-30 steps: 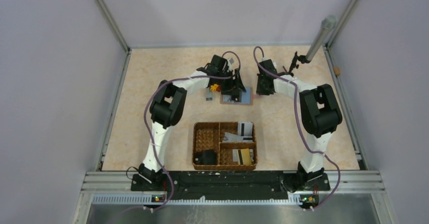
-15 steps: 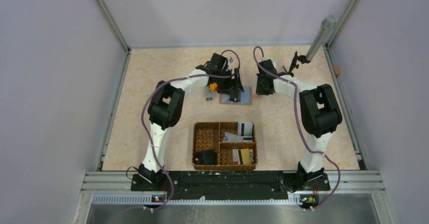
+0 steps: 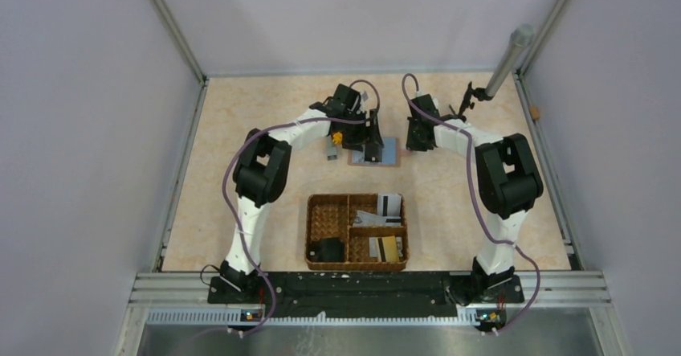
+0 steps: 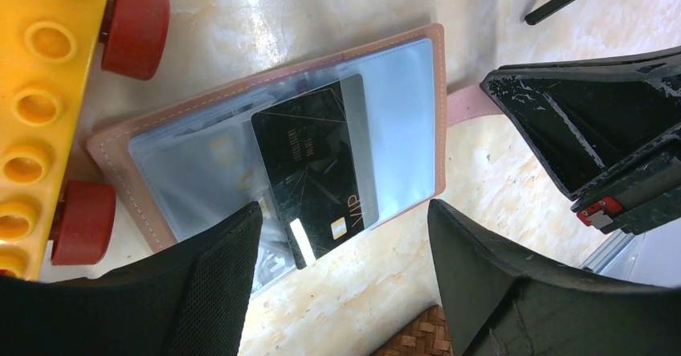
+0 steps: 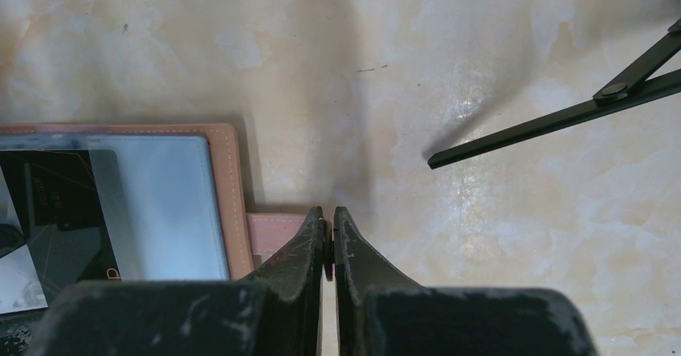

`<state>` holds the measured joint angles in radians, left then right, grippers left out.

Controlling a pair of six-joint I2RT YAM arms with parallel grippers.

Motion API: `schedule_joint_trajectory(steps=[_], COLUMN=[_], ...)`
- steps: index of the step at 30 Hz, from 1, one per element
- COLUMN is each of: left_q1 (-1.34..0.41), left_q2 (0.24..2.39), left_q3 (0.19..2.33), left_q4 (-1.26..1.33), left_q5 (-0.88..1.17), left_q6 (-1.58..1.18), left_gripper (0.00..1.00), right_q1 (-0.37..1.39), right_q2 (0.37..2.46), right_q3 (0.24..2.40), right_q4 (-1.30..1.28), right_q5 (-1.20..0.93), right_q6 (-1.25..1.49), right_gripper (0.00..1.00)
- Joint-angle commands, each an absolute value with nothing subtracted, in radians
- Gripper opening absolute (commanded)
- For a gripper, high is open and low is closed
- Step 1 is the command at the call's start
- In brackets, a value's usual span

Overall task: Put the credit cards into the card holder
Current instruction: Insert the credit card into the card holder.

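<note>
The card holder (image 3: pixel 389 153) lies open on the table at the far middle, light blue sleeves (image 4: pixel 401 99) up. A black credit card (image 4: pixel 313 163) marked VIP sits partly in a clear sleeve, its near end sticking out over the holder's edge. My left gripper (image 4: pixel 344 211) hovers open just above that end, touching nothing. My right gripper (image 5: pixel 329 211) is shut on the holder's pink strap (image 5: pixel 269 231) at its right side. More credit cards (image 3: pixel 389 204) lie in the woven basket (image 3: pixel 329 211), grey, white and gold (image 3: pixel 388 248).
A yellow toy with red wheels (image 4: pixel 40 91) lies just left of the holder, and a small grey block (image 3: pixel 330 154) is near it. A black blocky object (image 3: pixel 327 250) lies in the near end of the basket's long left compartment. A thin black stand leg (image 5: pixel 562 115) lies right of my right gripper.
My left gripper has shifted slightly left over the card holder, uncovering more of its blue inside. The right arm has not moved.
</note>
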<state>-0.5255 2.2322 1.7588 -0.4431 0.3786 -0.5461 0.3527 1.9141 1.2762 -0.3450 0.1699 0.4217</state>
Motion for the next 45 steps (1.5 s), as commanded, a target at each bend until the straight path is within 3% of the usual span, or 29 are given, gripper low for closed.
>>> schedule_joint_trajectory(steps=[1, 12, 23, 33, 45], left_q1=[-0.523, -0.524, -0.53, -0.55, -0.581], left_q2=[2.145, 2.123, 2.2, 2.239, 2.267], left_q3=[1.718, 1.681, 1.691, 1.716, 1.732], left_q4=[-0.48, -0.405, -0.331, -0.381, -0.27], left_q5=[0.315, 0.372, 0.461, 0.417, 0.48], left_q6=[-0.509, -0.532, -0.597, -0.578, -0.637], left_gripper=[0.78, 0.78, 0.64, 0.64, 0.63], right_q1=[0.352, 0.351, 0.352, 0.352, 0.352], right_q2=[1.9, 1.901, 1.905, 1.907, 1.907], right_q3=[1.273, 1.276, 1.278, 1.279, 1.282], right_q4=[-0.343, -0.349, -0.346, -0.344, -0.343], right_q5=[0.204, 0.204, 0.193, 0.187, 0.177], right_q6=[0.423, 0.421, 0.422, 0.422, 0.421], right_gripper=[0.0, 0.0, 0.0, 0.0, 0.0])
